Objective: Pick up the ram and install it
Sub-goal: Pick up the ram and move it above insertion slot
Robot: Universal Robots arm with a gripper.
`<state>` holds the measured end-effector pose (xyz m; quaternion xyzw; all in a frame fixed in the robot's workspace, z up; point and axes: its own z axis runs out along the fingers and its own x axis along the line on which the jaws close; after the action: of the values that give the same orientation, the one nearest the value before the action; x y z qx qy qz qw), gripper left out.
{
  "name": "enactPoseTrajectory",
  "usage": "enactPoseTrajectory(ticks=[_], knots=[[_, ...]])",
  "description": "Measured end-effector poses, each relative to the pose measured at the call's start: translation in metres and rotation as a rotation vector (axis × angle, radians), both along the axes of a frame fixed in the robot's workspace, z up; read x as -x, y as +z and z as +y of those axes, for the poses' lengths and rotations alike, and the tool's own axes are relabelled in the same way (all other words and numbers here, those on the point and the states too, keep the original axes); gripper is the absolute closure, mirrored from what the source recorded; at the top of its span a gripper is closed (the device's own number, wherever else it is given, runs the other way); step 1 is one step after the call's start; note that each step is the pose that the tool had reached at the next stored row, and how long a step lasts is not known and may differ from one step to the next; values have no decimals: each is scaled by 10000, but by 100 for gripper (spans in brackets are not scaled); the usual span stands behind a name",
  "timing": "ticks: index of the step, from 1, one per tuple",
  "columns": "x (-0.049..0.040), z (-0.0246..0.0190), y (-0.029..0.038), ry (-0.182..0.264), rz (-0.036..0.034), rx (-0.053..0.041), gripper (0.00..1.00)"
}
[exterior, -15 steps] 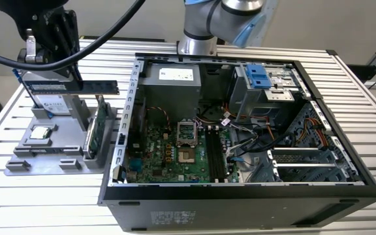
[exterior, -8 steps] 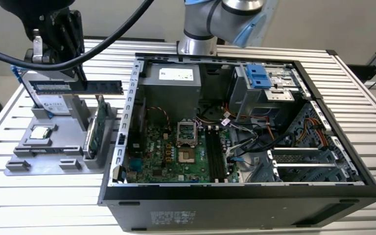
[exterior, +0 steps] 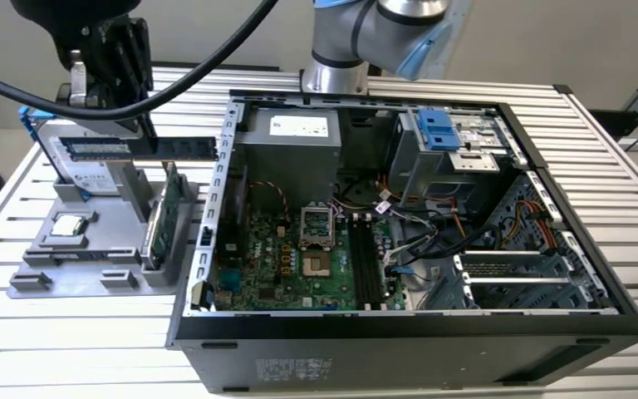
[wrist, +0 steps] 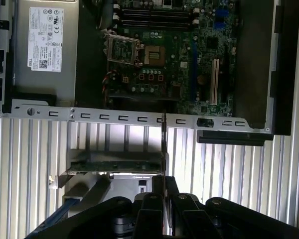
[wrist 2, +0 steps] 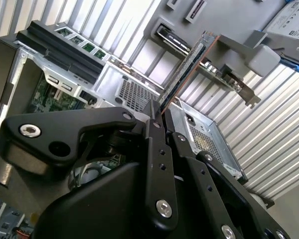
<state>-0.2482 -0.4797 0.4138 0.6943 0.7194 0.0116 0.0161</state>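
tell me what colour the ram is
The ram is dark blue; the exterior view shows it best.

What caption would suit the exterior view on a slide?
The tool holds the ram level above the grey parts holder, beside the open computer case.

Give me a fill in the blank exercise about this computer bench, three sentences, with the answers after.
The black gripper holds the long, thin, dark blue ram stick with its jaws ____.
The ram is on the exterior view's ____ side of the open black computer case.
The green circuit card stands on ____ in the grey plastic holder.
Missing words: shut; left; edge.
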Motion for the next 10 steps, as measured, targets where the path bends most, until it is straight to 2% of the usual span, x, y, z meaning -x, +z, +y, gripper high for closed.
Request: enactPoseTrajectory(ticks=[10], knots=[[-101,0,0,1,0,0,100]])
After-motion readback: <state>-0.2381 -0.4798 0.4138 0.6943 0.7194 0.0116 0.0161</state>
